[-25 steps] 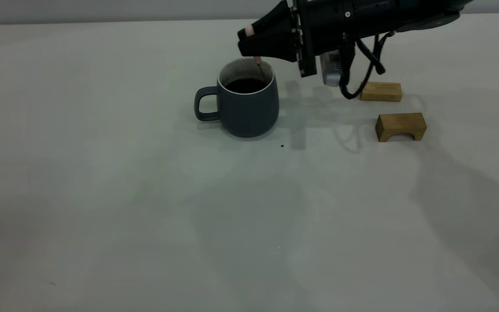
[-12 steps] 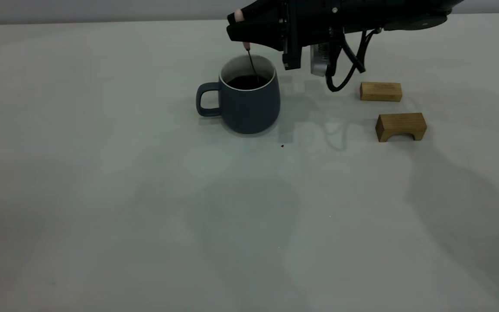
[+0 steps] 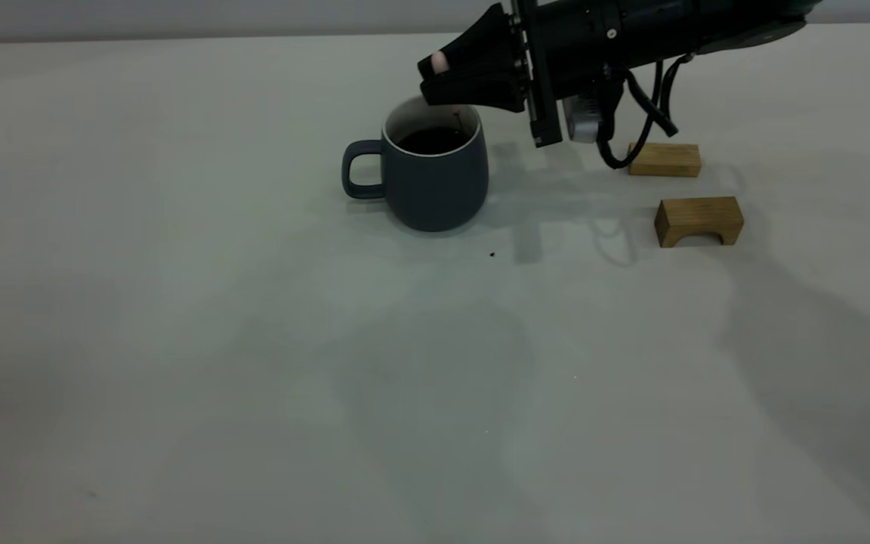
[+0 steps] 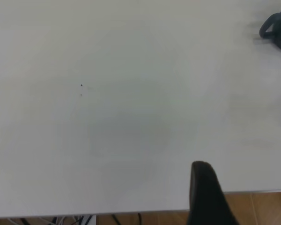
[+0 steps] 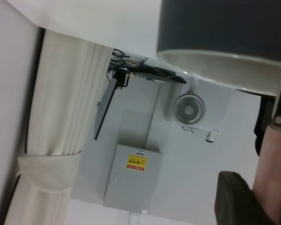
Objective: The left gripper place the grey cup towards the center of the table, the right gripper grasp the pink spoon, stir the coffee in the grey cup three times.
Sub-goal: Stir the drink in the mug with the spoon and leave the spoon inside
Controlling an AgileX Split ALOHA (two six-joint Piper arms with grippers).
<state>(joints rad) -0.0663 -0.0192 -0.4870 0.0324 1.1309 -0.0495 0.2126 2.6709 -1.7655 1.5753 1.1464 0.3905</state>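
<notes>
Only the exterior view shows the coffee (image 3: 432,140) inside the grey cup (image 3: 435,185).

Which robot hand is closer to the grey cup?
The right one. The right gripper hangs just over the grey cup's rim, holding the pink spoon. The left gripper is far away at the table's edge.

The right tool (image 3: 435,79) grips the pink spoon (image 3: 441,62) above the grey cup (image 3: 431,177) of coffee (image 3: 433,140) on the desk (image 3: 178,302).
</notes>
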